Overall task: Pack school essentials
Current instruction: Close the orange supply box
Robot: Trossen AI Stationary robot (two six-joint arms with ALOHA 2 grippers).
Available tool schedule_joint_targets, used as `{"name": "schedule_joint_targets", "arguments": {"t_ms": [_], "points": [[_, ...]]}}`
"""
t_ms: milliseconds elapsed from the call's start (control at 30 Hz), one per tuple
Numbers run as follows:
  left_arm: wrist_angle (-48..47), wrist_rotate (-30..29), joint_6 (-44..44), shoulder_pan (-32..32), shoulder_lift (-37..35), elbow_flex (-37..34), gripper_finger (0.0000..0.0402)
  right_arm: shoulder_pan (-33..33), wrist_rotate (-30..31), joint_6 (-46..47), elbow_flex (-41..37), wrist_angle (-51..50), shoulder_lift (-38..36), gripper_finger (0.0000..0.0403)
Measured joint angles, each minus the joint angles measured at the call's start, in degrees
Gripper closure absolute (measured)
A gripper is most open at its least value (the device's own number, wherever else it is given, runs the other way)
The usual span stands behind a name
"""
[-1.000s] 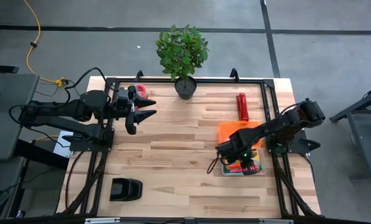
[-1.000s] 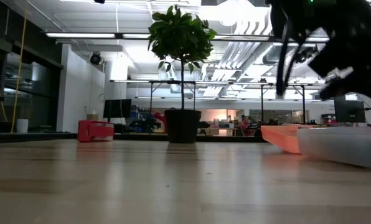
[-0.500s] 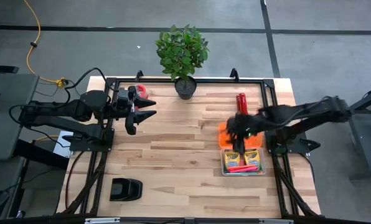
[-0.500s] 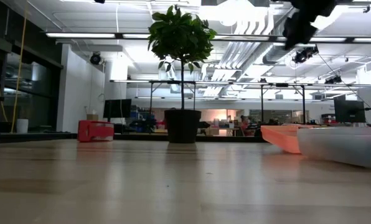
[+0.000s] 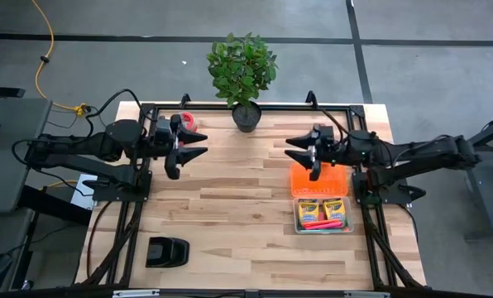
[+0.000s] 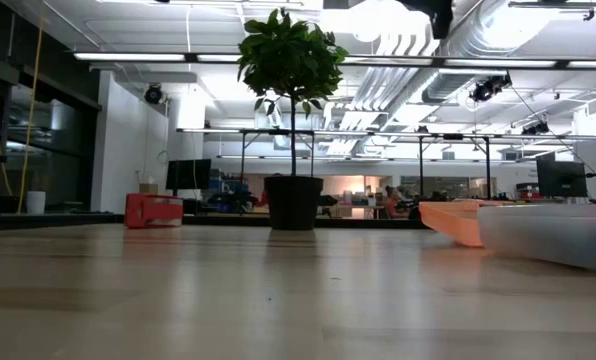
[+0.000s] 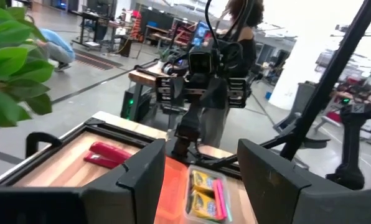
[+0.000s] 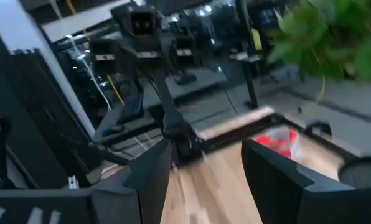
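Note:
A clear box (image 5: 321,215) sits on the table's right side. In it lie two yellow-and-green crayon boxes (image 5: 309,207) and pink and red-orange markers (image 5: 323,223). The left wrist view also shows the crayon boxes (image 7: 201,190). I cannot make out a pen or an eraser. The box's orange lid (image 5: 317,179) lies flat just beyond the box. My right gripper (image 5: 292,152) hangs open above the table past the lid, pointing toward the table's left. My left gripper (image 5: 198,145) waits open over the far left part, facing it.
A potted plant (image 5: 245,74) stands at the far edge's middle. A red tape roll (image 5: 189,122) sits behind the left gripper. A red stapler (image 7: 108,154) lies near the far right corner, under the right arm. A black object (image 5: 166,251) is near left.
My right gripper rose from over the clear box and drew back toward the far edge, past the orange lid. It tipped from pointing down to level and now faces the table's left. The box and its contents stayed in place.

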Motion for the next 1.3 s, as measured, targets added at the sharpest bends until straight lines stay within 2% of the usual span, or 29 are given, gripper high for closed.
{"name": "schedule_joint_targets", "arguments": {"t_ms": [200,333,433,567,667,767,867,967,1167,1300], "points": [[0.14,-0.06,0.0,-0.02,0.0,0.0,0.0213,-1.45,-1.71,-3.39,3.13,-1.78,2.74,0.0213],[0.1,-0.08,0.0,0.0,0.0,0.0,0.0213,-2.38,-2.47,-1.58,4.92,-9.0,3.63,0.0213],[-0.01,-0.11,0.03,0.0,0.0,0.0,0.0213,-4.29,-1.9,2.02,7.93,-20.57,4.41,0.0213],[-0.05,-0.31,0.03,0.0,0.0,0.0,0.0213,-9.39,-1.9,6.28,14.05,-43.76,7.39,0.0213],[-0.05,-0.46,0.03,0.02,0.0,0.0,0.0213,-13.25,-4.12,1.5,16.7,-59.69,11.03,0.0213],[-0.09,-0.45,0.03,0.02,0.0,0.0,0.0213,-15.59,-7.21,-5.9,15.23,-68.37,14.84,0.0213],[-0.23,-0.45,0.03,0.02,0.0,0.0,0.0213,-16.05,-9.39,-14.63,11.99,-72.15,18.33,0.0213],[-0.23,-0.45,0.03,0.02,0.0,0.0,0.0213,-16.02,-8.91,-20.26,9.51,-71.8,20.74,0.0214],[-0.23,-0.43,0.03,0.02,0.0,0.0,0.0213,-16.07,-3.45,-23.84,8.59,-67.69,23.86,0.0243],[-0.4,-0.43,0.03,0.02,0.0,0.0,0.0213,-16.07,-4.24,-26.9,8.59,-67.04,25.86,0.0272]]}}
